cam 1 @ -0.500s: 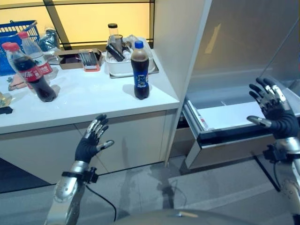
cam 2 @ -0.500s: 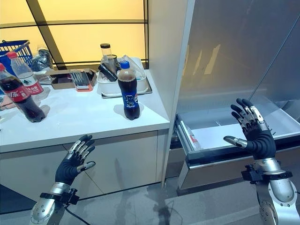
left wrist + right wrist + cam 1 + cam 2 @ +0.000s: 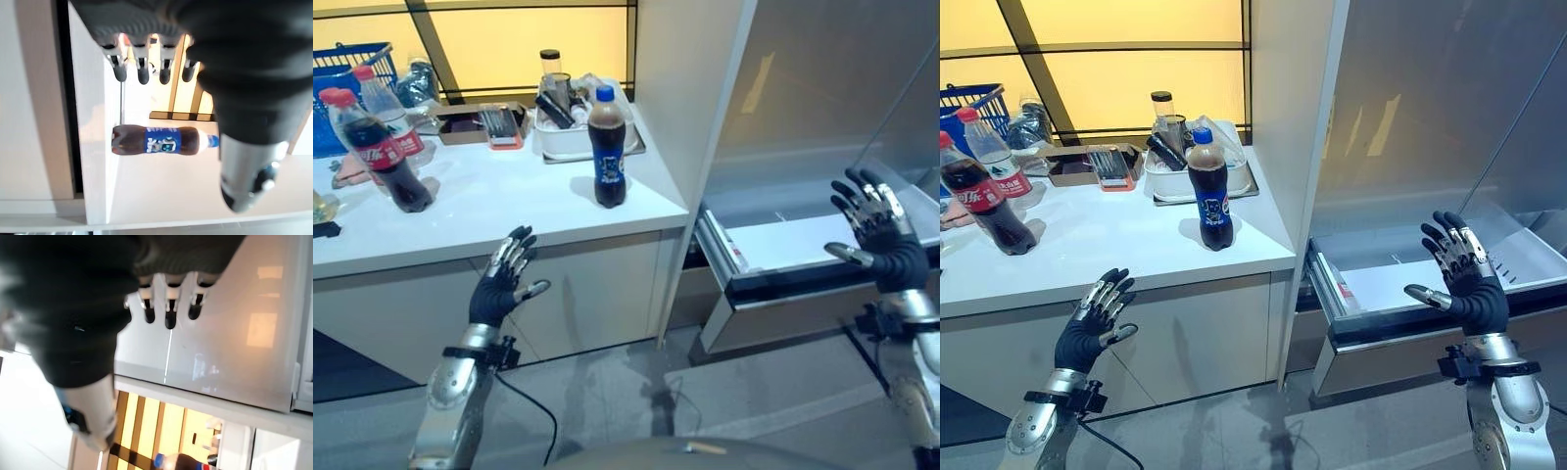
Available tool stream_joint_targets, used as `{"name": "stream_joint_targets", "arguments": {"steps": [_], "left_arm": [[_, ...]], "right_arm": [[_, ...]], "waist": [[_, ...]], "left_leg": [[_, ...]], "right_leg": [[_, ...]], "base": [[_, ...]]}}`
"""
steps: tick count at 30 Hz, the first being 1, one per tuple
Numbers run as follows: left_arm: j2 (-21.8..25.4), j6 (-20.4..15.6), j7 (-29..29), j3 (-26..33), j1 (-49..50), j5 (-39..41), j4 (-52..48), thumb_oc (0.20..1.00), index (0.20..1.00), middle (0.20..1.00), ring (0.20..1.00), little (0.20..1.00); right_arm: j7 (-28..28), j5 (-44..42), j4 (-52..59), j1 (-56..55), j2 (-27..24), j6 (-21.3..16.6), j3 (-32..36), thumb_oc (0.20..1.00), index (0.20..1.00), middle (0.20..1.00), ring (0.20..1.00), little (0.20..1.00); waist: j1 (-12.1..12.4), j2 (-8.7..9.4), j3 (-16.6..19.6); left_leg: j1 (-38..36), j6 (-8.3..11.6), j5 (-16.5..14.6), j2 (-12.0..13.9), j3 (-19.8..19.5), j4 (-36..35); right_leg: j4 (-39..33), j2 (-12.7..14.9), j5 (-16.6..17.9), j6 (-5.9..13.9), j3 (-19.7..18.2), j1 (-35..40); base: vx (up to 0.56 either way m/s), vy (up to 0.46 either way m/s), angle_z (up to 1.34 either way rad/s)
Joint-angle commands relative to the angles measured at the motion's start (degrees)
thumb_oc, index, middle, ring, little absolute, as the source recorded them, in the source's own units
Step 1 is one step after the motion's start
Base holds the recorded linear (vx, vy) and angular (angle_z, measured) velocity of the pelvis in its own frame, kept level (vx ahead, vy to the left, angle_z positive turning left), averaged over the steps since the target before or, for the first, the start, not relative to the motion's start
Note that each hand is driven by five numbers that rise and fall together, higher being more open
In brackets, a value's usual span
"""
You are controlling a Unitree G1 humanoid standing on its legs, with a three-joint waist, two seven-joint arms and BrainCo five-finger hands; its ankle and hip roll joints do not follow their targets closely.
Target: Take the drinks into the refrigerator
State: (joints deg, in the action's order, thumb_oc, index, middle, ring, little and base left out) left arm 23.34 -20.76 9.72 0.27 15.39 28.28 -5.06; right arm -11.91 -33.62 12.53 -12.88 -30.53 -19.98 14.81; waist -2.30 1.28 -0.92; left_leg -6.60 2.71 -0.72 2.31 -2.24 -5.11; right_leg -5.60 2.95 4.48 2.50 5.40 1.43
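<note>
A dark cola bottle with a blue cap and blue label stands upright near the right end of the white counter; it also shows as the blue-label bottle. Two more bottles stand at the counter's left: a red-label cola and a clear bottle behind it. My left hand is open, raised in front of the cabinet below the counter edge, holding nothing. My right hand is open and empty above the pulled-out refrigerator drawer.
A white tray with utensils and a jar sits behind the blue-label bottle. A flat box and a blue basket lie at the counter's back left. A tall white panel separates the counter from the refrigerator.
My left hand has risen a little towards the counter edge. My right hand has stayed at about the same height over the drawer. The bottles have not moved.
</note>
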Motion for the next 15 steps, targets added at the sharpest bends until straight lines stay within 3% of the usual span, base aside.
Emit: {"name": "stream_joint_targets", "arguments": {"steps": [1,15], "left_arm": [[1.35,-3.8,-1.24,2.87,-4.81,0.03,-3.37,1.0,1.0,1.0,1.0,1.0],[2.73,-3.11,-5.2,1.39,-11.88,-4.85,-0.49,1.0,1.0,1.0,1.0,1.0]], "right_arm": [[0.89,1.21,-0.53,5.55,0.37,-2.65,0.11,1.0,1.0,1.0,1.0,1.0],[0.24,2.75,0.05,7.15,0.46,-1.44,-1.74,1.0,1.0,1.0,1.0,1.0]], "waist": [[-0.41,1.77,0.07],[-1.13,1.25,0.35]], "left_leg": [[-0.52,-2.12,-1.89,-2.2,-0.57,0.11],[-1.14,-2.13,-2.15,-2.17,0.03,0.11]], "right_leg": [[1.2,1.69,-3.23,3.14,-0.13,4.62],[1.34,1.56,-3.32,3.13,-0.73,4.82]], "base": [[0.0,-0.006,-0.03],[0.0,0.0,0.0]]}}
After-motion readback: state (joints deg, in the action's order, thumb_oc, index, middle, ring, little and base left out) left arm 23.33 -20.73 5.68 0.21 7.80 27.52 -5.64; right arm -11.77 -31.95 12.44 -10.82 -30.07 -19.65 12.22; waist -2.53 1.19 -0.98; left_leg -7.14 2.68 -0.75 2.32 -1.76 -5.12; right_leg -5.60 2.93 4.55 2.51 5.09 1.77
